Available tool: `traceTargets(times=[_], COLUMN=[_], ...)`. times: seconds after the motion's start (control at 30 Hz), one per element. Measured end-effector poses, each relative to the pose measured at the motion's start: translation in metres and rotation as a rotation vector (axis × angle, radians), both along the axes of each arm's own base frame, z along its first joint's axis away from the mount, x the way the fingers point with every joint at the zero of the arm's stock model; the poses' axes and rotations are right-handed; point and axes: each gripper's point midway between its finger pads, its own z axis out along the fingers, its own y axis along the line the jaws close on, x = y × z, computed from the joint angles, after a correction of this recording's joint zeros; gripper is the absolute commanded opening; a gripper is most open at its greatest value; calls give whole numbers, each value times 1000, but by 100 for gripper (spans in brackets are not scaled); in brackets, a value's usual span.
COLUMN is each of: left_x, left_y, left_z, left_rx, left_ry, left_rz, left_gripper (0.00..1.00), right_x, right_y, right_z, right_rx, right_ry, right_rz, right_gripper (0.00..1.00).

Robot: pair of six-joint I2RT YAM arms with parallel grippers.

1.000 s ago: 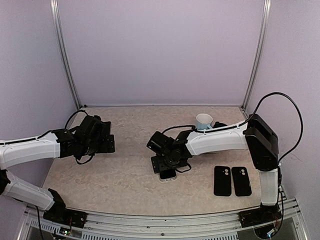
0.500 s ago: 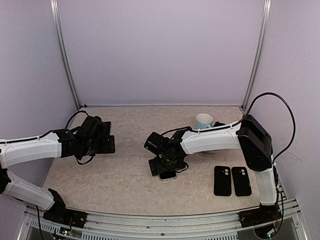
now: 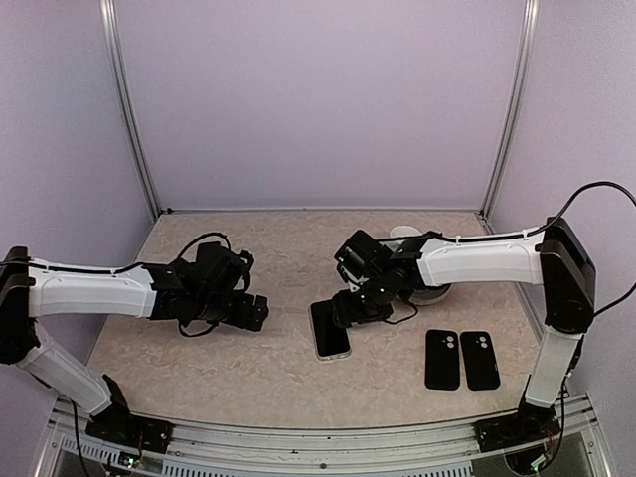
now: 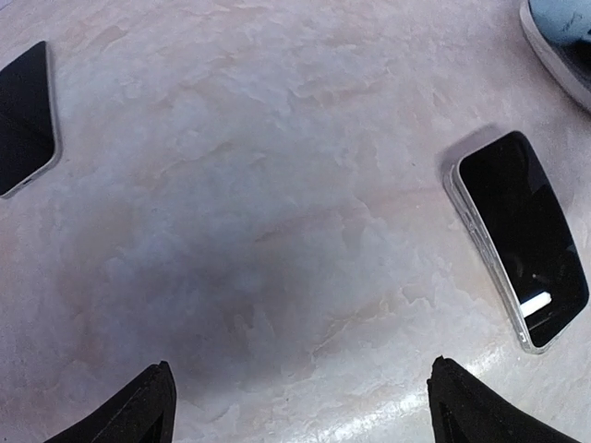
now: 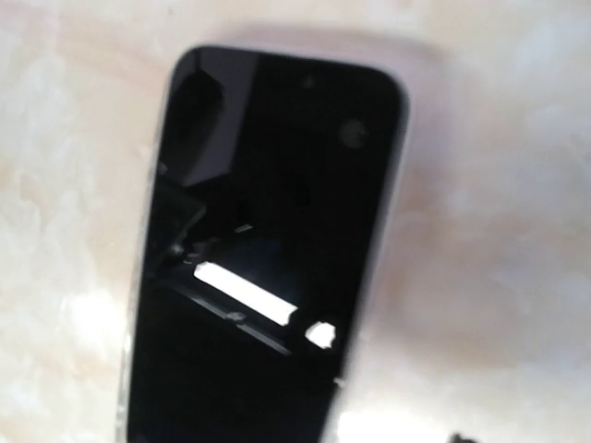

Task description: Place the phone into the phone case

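Observation:
The phone [image 3: 330,330] lies flat, dark screen up, with a light rim, in the middle of the table. It shows at the right of the left wrist view [image 4: 522,238] and fills the right wrist view [image 5: 268,249]. Two black phone cases [image 3: 442,359] [image 3: 480,360] lie side by side to its right, empty, camera holes facing up. My right gripper [image 3: 343,310] hovers just over the phone's far end, holding nothing; only one fingertip [image 5: 457,437] shows. My left gripper [image 3: 260,316] is open and empty over bare table [image 4: 295,369], left of the phone.
A white and blue cup [image 3: 402,237] stands behind the right arm, also at the corner of the left wrist view [image 4: 559,37]. Another dark flat slab with a light rim [image 4: 23,118] lies at that view's left edge, hidden under the left arm from above.
My right gripper has lifted off the phone and moved back to the right, uncovering it. My left arm has reached right toward the phone. The phone has stayed put.

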Motion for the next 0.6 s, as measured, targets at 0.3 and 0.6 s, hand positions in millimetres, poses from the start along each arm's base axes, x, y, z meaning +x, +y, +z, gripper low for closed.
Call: traceTargets(times=[0.3,0.6], left_x=[5,4], left_y=[-64,-96], left_z=[-55,-88], left_rx=[65,68], left_ry=[137,223], left_rz=[-152,-237], left_gripper=[49,37], right_x=[1,-7], right_y=[-16,-5], right_z=[-32,-38], right_rx=[-1,47], right_ry=[66,90], right_rz=[65,128], right_gripper=[21,5])
